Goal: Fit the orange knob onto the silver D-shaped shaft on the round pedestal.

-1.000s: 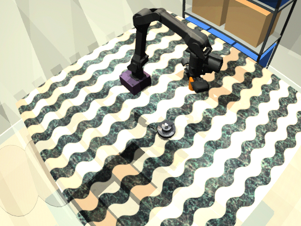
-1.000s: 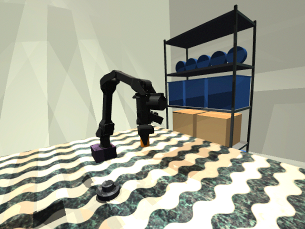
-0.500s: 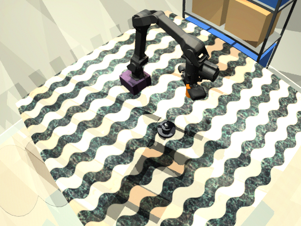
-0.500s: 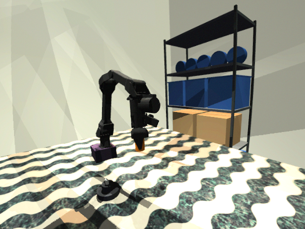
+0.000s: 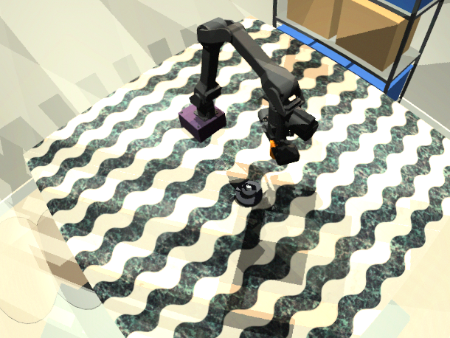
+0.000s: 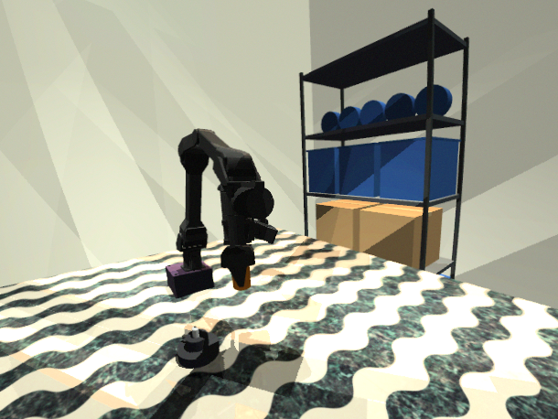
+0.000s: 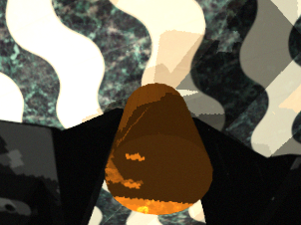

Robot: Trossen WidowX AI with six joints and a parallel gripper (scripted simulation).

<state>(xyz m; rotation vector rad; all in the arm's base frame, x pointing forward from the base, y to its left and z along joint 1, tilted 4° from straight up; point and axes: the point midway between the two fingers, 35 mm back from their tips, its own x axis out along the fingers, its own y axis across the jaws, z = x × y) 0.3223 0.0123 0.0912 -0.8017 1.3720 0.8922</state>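
Note:
My gripper is shut on the orange knob. The knob looks about upright between the fingers and hangs in the air, its underside and hole hidden. The dark round pedestal stands on the wavy-striped table top, nearer the top and exterior views than the knob. Its silver shaft sticks up bare from the middle; which way its flat faces is not clear. Knob and pedestal are well apart, and the pedestal is not identifiable in the wrist view.
The arm's purple base block stands on the table behind and left of the pedestal. A shelf rack with boxes and blue bins is beyond the table's far right edge. Dark shadows cross the table around the pedestal.

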